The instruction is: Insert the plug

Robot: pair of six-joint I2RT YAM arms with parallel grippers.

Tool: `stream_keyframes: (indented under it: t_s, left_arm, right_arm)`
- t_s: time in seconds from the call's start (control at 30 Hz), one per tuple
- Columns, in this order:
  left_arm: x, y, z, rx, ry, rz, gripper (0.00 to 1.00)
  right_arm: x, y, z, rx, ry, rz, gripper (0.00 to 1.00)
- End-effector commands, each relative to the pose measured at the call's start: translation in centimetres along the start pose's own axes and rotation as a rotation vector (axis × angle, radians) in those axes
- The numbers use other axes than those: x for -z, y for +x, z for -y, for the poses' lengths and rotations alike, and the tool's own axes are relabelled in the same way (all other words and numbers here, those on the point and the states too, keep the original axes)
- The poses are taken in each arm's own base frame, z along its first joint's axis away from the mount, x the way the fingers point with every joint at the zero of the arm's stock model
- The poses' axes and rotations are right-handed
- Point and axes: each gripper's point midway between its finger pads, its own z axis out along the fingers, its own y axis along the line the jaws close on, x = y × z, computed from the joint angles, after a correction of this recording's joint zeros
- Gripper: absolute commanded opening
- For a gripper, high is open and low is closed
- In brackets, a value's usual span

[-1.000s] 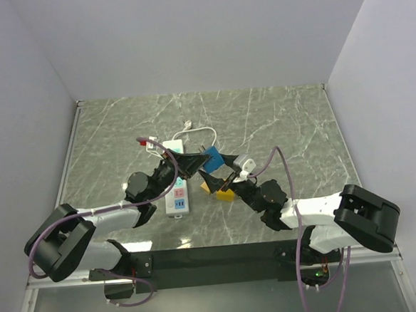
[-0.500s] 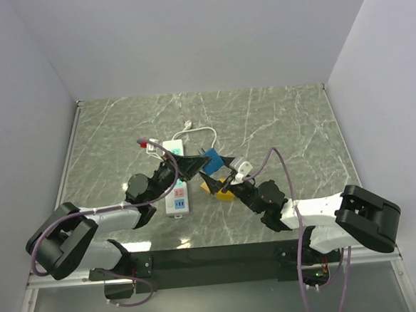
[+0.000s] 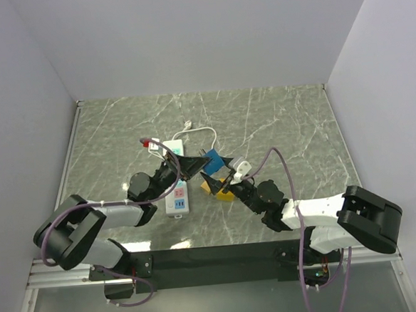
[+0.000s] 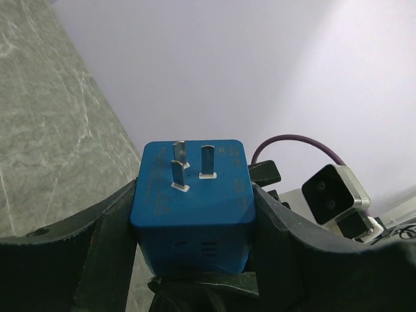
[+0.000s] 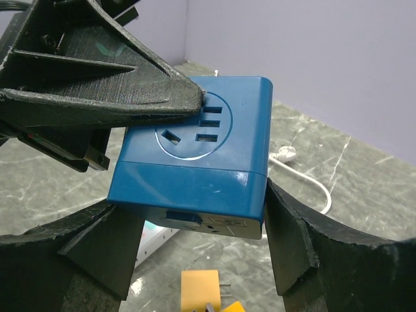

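Marble table (image 3: pixel 277 122), seen from above, with both arms reaching inward from its near edge. The left arm (image 3: pixel 105 217) passes over the white power strip (image 3: pixel 176 195), which lies flat on the table and serves here as the reference. The right arm (image 3: pixel 319 209) comes in from the strip's right.

The blue adapter plug (image 3: pixel 212 161) is held in the air just right of the strip's far half and touches neither the strip nor the table. The left gripper (image 4: pixel 195 195) is clenched on two opposite sides of it, and its three metal prongs (image 4: pixel 188 166) point back toward that wrist. The right gripper (image 5: pixel 195 214) brackets the same block from below with both fingers pressed against it, apparently grasping it too. One socket face (image 5: pixel 195 127) is turned toward the right wrist.

Holding it with both grippers probably serves a hand-over or re-orientation, so that the prongs can be turned down toward the strip's sockets. Insertion has not begun.

A yellow plug (image 3: pixel 223 192) lies on the table just right of the strip, under the held block. A white cord (image 3: pixel 203 131) loops beyond the strip's far end.
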Motion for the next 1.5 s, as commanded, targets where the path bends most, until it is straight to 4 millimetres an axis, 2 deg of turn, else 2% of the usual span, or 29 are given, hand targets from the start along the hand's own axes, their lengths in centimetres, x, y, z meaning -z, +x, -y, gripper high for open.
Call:
stream_keyframes:
  t_s: [0.0, 0.03, 0.13, 0.23, 0.47, 0.63, 1.0, 1.1, 1.47]
  left_arm:
    - [1.5, -0.4, 6.8, -0.05, 0.332, 0.0, 0.01]
    - [1.8, -0.6, 7.5, -0.033, 0.368, 0.006, 0.0]
    - [1.0, 0.0, 7.0, -0.022, 0.36, -0.036, 0.0]
    - [0.8, 0.1, 6.9, -0.035, 0.352, -0.035, 0.01]
    - [1.4, -0.8, 7.5, -0.08, 0.319, 0.006, 0.01]
    - [1.6, -0.8, 8.5, -0.072, 0.348, 0.004, 0.0]
    - [1.7, -0.4, 8.8, -0.044, 0.375, -0.022, 0.01]
    - [1.9, -0.5, 9.3, -0.053, 0.384, -0.011, 0.01]
    - [2.1, -1.2, 10.5, -0.076, 0.399, 0.015, 0.01]
  right_arm:
    - [2.2, -15.8, 4.1, -0.19, 0.133, 0.598, 0.3]
    - [2.5, -16.2, 4.0, -0.194, 0.123, 0.616, 0.38]
    - [2.4, -16.1, 3.8, -0.195, 0.113, 0.616, 0.48]
    - [2.3, -16.1, 4.1, -0.195, 0.133, 0.618, 0.66]
    - [3.2, -17.3, 4.7, -0.19, 0.151, 0.649, 0.87]
    - [3.7, -18.3, 4.8, -0.188, 0.144, 0.678, 0.92]
    - [4.7, -18.7, 4.8, -0.178, 0.13, 0.698, 0.95]
    - [4.4, -18.6, 4.5, -0.176, 0.115, 0.686, 0.95]
    - [3.9, -16.2, 3.9, -0.194, 0.097, 0.614, 0.96]
